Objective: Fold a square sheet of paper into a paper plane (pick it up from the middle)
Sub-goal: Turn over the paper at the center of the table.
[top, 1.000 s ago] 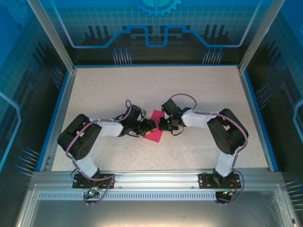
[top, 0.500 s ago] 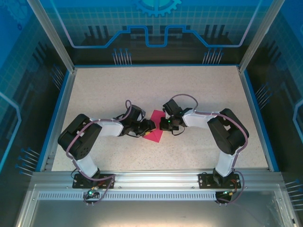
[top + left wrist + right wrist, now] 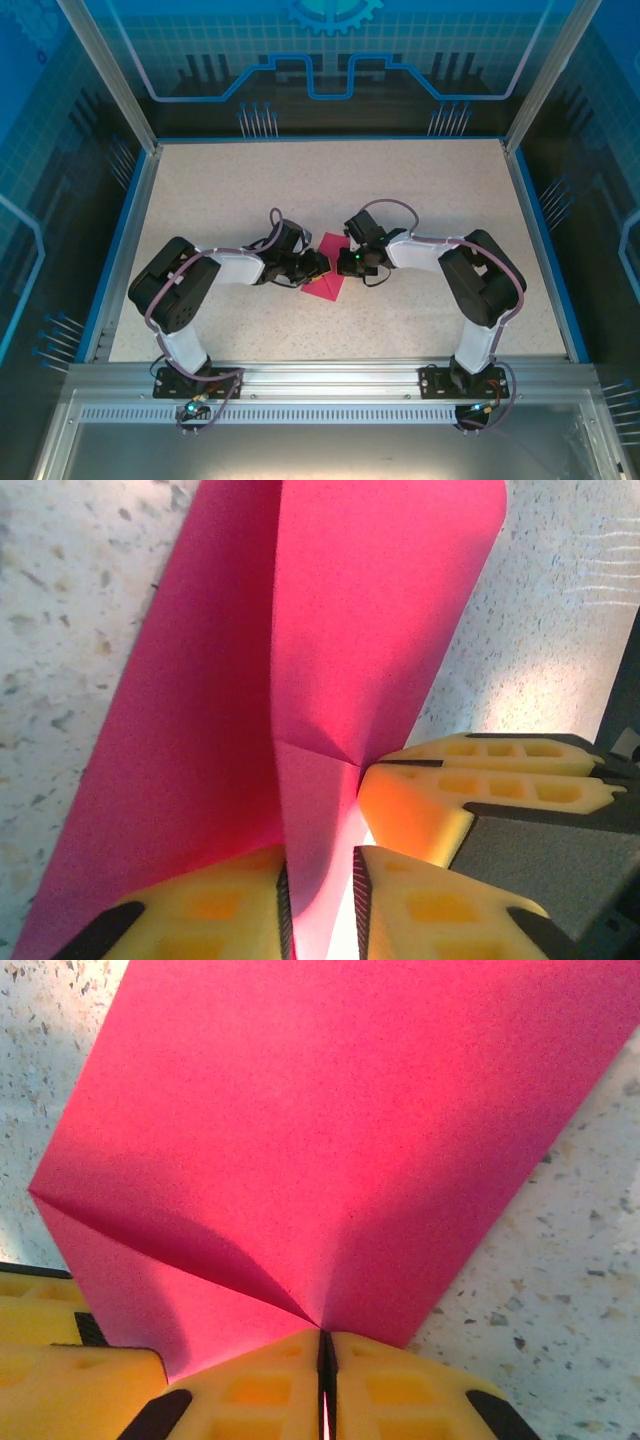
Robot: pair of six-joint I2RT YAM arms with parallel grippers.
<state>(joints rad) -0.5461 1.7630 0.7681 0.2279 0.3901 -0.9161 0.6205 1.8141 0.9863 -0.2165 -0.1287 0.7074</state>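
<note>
Magenta-pink and plain on both visible faces, the square sheet of paper [image 3: 326, 288] lies near the middle of the speckled off-white table [image 3: 420, 190], caught between the two arms where they meet. From above it reads as a small diamond, one corner pointing far and one pointing near.

The right gripper [image 3: 345, 262] comes in from the right. In its wrist view its yellow foam pads [image 3: 400, 1385] are pressed together on the near edge of the sheet [image 3: 350, 1130], with just a thin dark seam between them. Creases fan out from the pinch point and part of the paper lifts off the table there.

The left gripper [image 3: 318, 266] comes in from the left. In its wrist view a raised fold of the sheet [image 3: 350, 610] stands between its two yellow pads [image 3: 215, 905]. The jaws are narrowly apart: the left-hand pad lies against the paper, while a bright sliver of gap shows between the paper and the other pad, so the fold is bracketed rather than clamped. Just to the right in that view, the right gripper [image 3: 372, 767] meets the sheet at the point where the creases converge, and the two grippers sit just beside each other.

The table has a blue border [image 3: 128, 230] and an aluminium rail [image 3: 320, 375] along its near edge. The far wall is a blue panel [image 3: 330, 50] printed with a gear emblem and circuit-style lines.
</note>
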